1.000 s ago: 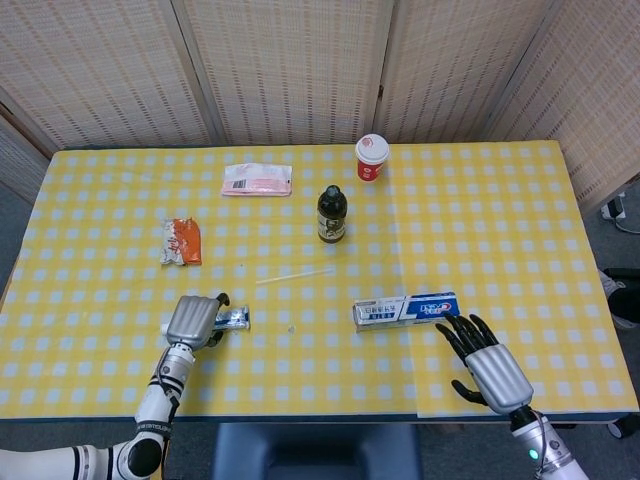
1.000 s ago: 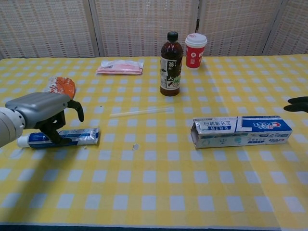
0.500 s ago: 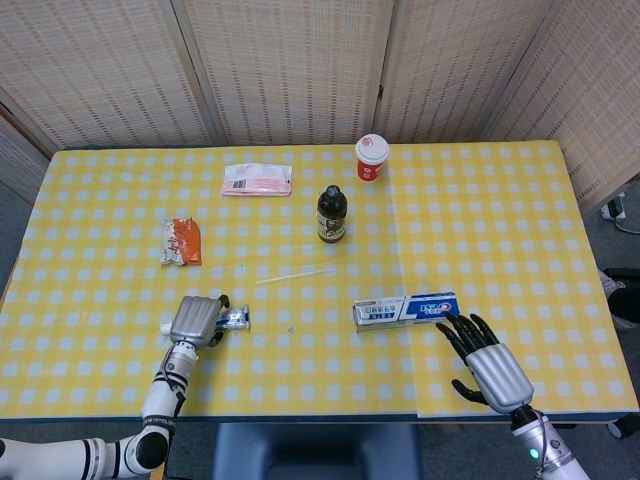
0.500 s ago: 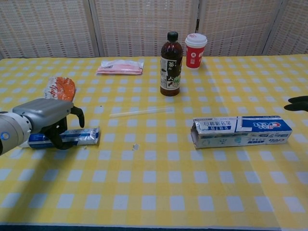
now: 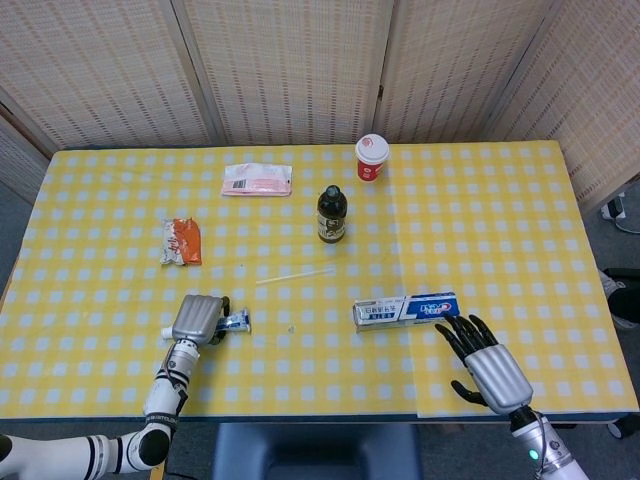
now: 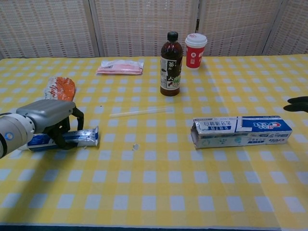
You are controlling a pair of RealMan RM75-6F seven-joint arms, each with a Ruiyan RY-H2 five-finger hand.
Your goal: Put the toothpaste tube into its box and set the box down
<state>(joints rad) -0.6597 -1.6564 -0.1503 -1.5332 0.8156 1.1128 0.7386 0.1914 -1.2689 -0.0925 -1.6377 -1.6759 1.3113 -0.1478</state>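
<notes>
The blue-and-white toothpaste tube (image 5: 236, 320) (image 6: 82, 137) lies flat near the table's front left. My left hand (image 5: 196, 318) (image 6: 46, 118) sits on top of it, fingers curled down around its middle, gripping it against the cloth. The toothpaste box (image 5: 405, 310) (image 6: 240, 131) lies on its side at the front right, its open end facing left towards the tube. My right hand (image 5: 487, 362) (image 6: 297, 103) rests just right of and nearer than the box, fingers spread, holding nothing. Only its dark fingertips show in the chest view.
A dark drink bottle (image 5: 332, 214) (image 6: 170, 65) and a red paper cup (image 5: 371, 157) (image 6: 195, 50) stand mid-table at the back. A pink packet (image 5: 257, 179), an orange snack bag (image 5: 181, 241) and a clear straw (image 5: 295, 273) lie on the yellow checked cloth.
My left hand has sunk lower onto the tube and its fingers have curled tighter around it. The tube, the box and my right hand have stayed in place.
</notes>
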